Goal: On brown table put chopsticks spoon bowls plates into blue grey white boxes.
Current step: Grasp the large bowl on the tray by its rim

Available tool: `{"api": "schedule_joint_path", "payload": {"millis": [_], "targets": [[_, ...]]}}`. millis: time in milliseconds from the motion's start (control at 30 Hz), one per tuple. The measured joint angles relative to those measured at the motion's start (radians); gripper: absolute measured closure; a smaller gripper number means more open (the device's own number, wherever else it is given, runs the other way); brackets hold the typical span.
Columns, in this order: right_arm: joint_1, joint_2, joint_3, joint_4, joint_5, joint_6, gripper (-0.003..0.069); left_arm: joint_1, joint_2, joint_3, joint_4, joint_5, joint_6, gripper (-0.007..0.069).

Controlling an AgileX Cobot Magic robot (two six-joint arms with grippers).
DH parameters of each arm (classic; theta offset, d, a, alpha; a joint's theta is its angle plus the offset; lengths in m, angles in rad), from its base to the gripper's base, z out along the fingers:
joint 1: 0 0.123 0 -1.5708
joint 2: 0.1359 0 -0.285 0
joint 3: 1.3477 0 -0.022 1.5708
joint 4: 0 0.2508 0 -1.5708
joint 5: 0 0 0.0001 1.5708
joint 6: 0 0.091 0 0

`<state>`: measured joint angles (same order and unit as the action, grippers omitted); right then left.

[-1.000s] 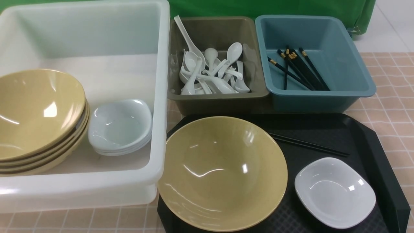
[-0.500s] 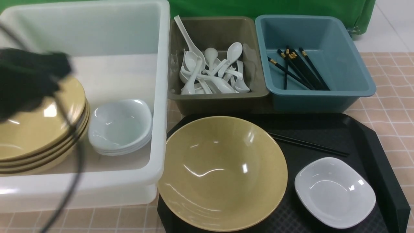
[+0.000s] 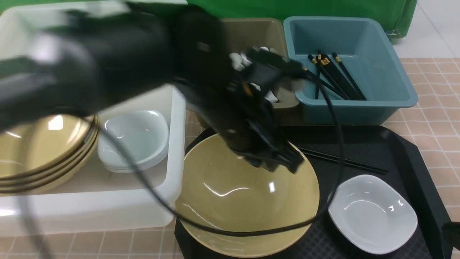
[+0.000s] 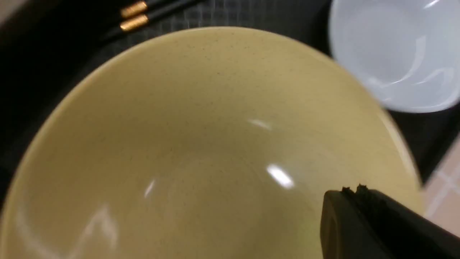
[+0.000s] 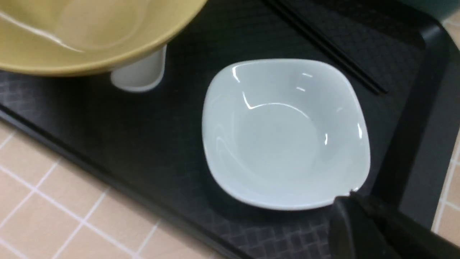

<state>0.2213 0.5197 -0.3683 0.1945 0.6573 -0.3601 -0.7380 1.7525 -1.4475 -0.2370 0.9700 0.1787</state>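
A big yellow bowl [image 3: 233,201] and a small white plate [image 3: 372,212] sit on the black tray [image 3: 406,151], with a pair of chopsticks [image 3: 345,162] behind them. My left gripper [image 3: 291,165] hangs shut and empty over the bowl's far rim; in the left wrist view its tips [image 4: 354,187] are above the bowl [image 4: 197,144]. My right gripper [image 5: 349,194] is closed on the plate's [image 5: 284,133] edge. A white spoon [image 5: 140,75] pokes out from under the bowl [image 5: 90,32].
The white tub [image 3: 174,118] holds stacked yellow bowls [image 3: 36,154] and white plates [image 3: 136,140]. The grey box [image 3: 258,32] of spoons is mostly hidden behind my left arm. The blue box [image 3: 359,104] holds several chopsticks [image 3: 334,75]. The tiled brown table [image 3: 438,108] shows at right.
My left arm has swept in from the far left, across the white tub, to the yellow bowl on the tray. A dark edge has appeared at the front view's bottom right corner.
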Motion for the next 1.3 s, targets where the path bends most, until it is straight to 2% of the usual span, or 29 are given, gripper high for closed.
{"api": "schedule_joint_path", "payload": {"millis": [133, 267, 400, 567, 667, 767, 833, 867, 967, 1000, 1067, 1100, 1133, 1167, 1233, 1300], "targets": [[0.002, 0.000, 0.006, 0.000, -0.015, -0.007, 0.0620, -0.061, 0.214, -0.146, 0.109, 0.040, -0.082, 0.0621], [0.002, 0.000, 0.008, 0.000, -0.018, -0.008, 0.0620, -0.092, 0.329, -0.230, 0.141, 0.062, -0.100, 0.0621], [0.002, 0.000, 0.010, 0.001, -0.031, -0.008, 0.0620, -0.111, 0.369, -0.282, 0.098, 0.031, -0.094, 0.0621], [0.002, 0.000, 0.010, 0.002, -0.042, -0.010, 0.0620, -0.118, 0.364, -0.353, -0.084, -0.041, -0.023, 0.0620], [0.002, 0.000, 0.010, 0.002, -0.043, -0.011, 0.0619, -0.113, 0.344, -0.380, -0.093, -0.043, -0.014, 0.0620], [0.002, 0.000, 0.010, 0.002, -0.044, -0.010, 0.0618, -0.087, 0.295, -0.391, -0.008, -0.005, -0.063, 0.0616], [0.002, 0.000, 0.010, 0.002, -0.045, -0.010, 0.0616, -0.057, 0.249, -0.392, 0.114, 0.064, -0.115, 0.0599], [0.002, 0.000, 0.010, 0.002, -0.047, -0.010, 0.0615, -0.038, 0.225, -0.392, 0.194, 0.118, -0.125, 0.0570], [0.002, 0.000, 0.010, 0.003, -0.061, -0.010, 0.0615, -0.011, 0.206, -0.392, 0.307, 0.203, -0.128, 0.0477], [0.002, 0.000, 0.010, 0.003, -0.063, -0.010, 0.0614, -0.002, 0.205, -0.387, 0.342, 0.225, -0.132, 0.0419], [0.002, 0.000, 0.010, 0.003, -0.065, -0.010, 0.0613, 0.009, 0.209, -0.377, 0.368, 0.231, -0.141, 0.0337], [0.002, 0.000, 0.010, 0.003, -0.065, -0.008, 0.0612, 0.016, 0.218, -0.374, 0.376, 0.233, -0.147, 0.0267], [0.002, 0.000, 0.010, 0.003, -0.065, -0.008, 0.0612, 0.017, 0.220, -0.373, 0.376, 0.233, -0.147, 0.0267], [0.002, 0.000, 0.010, 0.004, -0.065, -0.008, 0.0612, 0.028, 0.239, -0.372, 0.377, 0.234, -0.149, 0.0192], [0.002, 0.000, 0.010, 0.005, -0.066, -0.008, 0.0611, 0.039, 0.272, -0.372, 0.376, 0.233, -0.151, 0.0143], [0.002, 0.000, 0.010, 0.006, -0.066, -0.007, 0.0610, 0.047, 0.306, -0.372, 0.375, 0.233, -0.152, 0.0125]]}}
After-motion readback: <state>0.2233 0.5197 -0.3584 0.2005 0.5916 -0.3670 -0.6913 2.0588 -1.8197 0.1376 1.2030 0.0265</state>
